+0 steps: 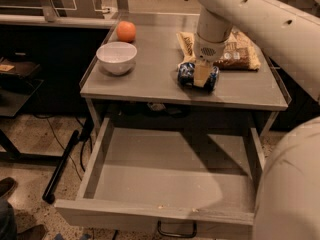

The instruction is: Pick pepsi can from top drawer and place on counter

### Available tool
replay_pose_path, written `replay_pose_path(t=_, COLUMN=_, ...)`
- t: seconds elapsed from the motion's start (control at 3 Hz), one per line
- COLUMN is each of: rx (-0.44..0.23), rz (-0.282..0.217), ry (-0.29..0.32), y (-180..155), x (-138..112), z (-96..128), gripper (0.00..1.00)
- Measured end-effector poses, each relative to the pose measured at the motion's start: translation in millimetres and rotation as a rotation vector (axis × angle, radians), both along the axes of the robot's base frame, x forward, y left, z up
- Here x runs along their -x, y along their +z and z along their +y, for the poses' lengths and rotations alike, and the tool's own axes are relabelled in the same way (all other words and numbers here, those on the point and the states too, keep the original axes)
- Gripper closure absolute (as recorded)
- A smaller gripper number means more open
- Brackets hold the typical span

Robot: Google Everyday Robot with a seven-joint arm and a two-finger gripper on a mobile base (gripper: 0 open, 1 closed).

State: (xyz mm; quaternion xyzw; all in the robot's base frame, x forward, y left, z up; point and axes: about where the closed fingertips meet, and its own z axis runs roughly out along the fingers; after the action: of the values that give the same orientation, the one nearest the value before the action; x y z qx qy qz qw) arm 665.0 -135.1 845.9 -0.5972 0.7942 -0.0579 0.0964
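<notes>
The pepsi can, dark blue with white lettering, lies on its side on the counter, in front of the snack bags. My gripper comes down from above and is shut across the can's middle, with one tan finger showing on its front. The top drawer is pulled fully out below the counter. Its flat bottom holds nothing, and its dark loop handle shows at the front.
A white bowl and an orange sit on the counter's left side. Brown snack bags lie at the back right. My pale arm crosses the upper right. A dark bar and cables lie on the floor at the left.
</notes>
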Motion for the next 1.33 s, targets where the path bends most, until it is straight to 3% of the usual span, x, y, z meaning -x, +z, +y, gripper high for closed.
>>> replay_pose_path(t=0.33, rx=-0.005, rz=0.008, ry=0.005, y=-0.9, x=-1.9, z=2.8, gripper=1.00)
replay_pose_path(t=0.67, rx=-0.005, rz=0.008, ry=0.005, y=-0.9, x=-1.9, z=2.8, gripper=0.83)
replay_pose_path(t=1.33, rx=-0.005, rz=0.008, ry=0.005, y=-0.9, x=-1.9, z=2.8, gripper=0.36)
